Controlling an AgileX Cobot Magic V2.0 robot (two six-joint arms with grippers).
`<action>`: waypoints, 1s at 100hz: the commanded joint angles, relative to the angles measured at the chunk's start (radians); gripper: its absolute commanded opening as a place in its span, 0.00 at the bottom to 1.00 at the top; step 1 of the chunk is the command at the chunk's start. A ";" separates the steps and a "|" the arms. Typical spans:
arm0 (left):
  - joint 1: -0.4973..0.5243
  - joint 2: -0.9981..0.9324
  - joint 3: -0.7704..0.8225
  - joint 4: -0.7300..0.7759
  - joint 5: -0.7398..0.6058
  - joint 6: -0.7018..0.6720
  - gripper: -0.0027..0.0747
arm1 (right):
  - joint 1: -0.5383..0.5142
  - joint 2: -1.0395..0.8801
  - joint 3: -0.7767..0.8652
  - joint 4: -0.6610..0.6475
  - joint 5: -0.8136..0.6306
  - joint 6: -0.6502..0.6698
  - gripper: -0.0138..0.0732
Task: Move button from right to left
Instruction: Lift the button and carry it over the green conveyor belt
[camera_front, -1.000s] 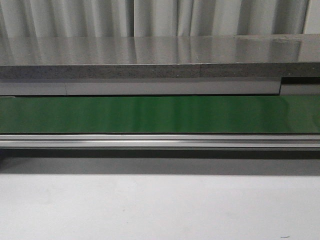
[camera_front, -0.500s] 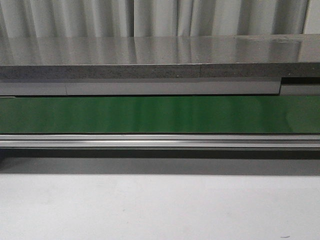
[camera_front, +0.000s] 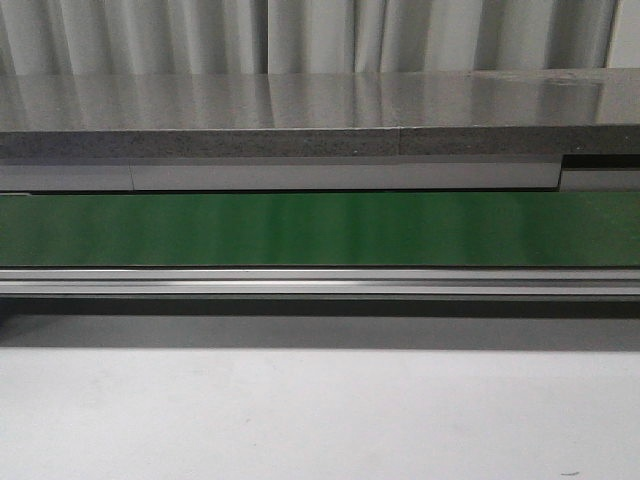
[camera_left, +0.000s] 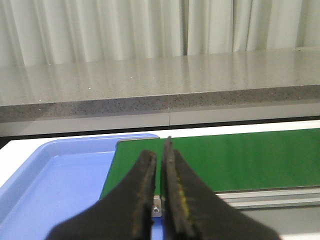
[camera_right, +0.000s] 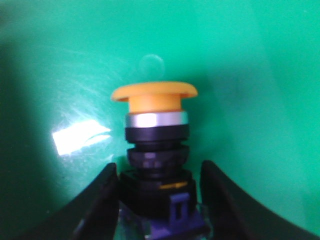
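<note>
Button (camera_right: 154, 145) between right fingers (camera_right: 97, 202) over green surface (camera_right: 250, 75); front view unchanged.

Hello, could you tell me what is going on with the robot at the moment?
The right gripper has its fingers on either side of the button, which lies on the green belt; whether they grip it is unclear. The left gripper is shut and empty, near a blue tray.

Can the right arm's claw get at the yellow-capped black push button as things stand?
Probably yes. The right claw is open with the yellow-capped black push button already between its two fingers on the green surface, and nothing blocks it.
</note>
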 joint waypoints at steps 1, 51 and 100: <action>-0.008 -0.035 0.040 -0.001 -0.080 -0.012 0.04 | -0.008 -0.062 -0.022 -0.005 -0.019 -0.015 0.25; -0.008 -0.035 0.040 -0.001 -0.080 -0.012 0.04 | 0.077 -0.347 -0.022 0.069 0.058 -0.017 0.25; -0.008 -0.035 0.040 -0.001 -0.080 -0.012 0.04 | 0.234 -0.367 -0.019 0.356 0.239 -0.262 0.25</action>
